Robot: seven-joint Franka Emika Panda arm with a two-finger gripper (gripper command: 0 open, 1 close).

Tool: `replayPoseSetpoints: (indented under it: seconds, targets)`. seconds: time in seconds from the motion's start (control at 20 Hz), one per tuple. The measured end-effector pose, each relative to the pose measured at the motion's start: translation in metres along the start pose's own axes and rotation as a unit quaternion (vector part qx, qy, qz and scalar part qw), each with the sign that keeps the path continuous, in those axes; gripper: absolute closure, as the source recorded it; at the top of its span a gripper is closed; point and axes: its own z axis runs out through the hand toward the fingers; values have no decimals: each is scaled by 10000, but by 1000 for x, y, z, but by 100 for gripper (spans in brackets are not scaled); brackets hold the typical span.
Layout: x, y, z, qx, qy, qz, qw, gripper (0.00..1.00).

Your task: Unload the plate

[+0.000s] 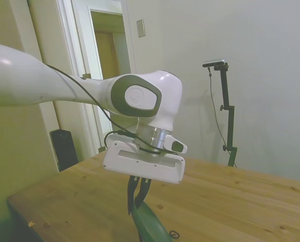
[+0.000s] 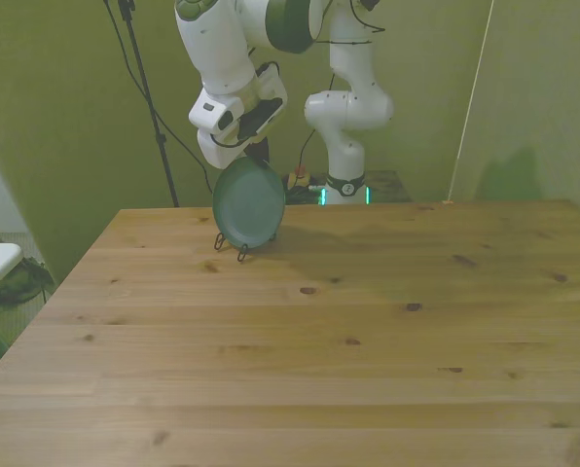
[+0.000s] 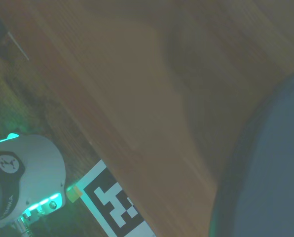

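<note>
Front view has the plate (image 2: pixel 249 202) standing on edge in the wire rack (image 2: pixel 230 247), near the far edge of the wooden surface (image 2: pixel 348 331) toward the front view's left. From my side camera the hand (image 1: pixel 138 197) looks clamped on the plate's top rim, fingers pinched close together. Wrist cam is blurry; I think that dark curve is the plate (image 3: pixel 265 173).

Matte green plate (image 2: pixel 248 203) — knotty, smooth wooden table (image 2: pixel 368 321) — glossy white plastic arm (image 1: pixel 34 75).
</note>
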Motion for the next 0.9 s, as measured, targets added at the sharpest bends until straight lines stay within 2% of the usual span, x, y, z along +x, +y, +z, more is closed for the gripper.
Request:
replayPoseSetpoints:
  seconds: [0.3,0.6,0.75,0.9]
  targets:
    - [-3,6,-22,-78,146,63,9998,100]
    - [-16,4,-75,85,443,204,9988,100]
    - [-14,0,-109,200,703,630,9953,100]
    - [7,-9,-134,278,986,1303,9862,100]
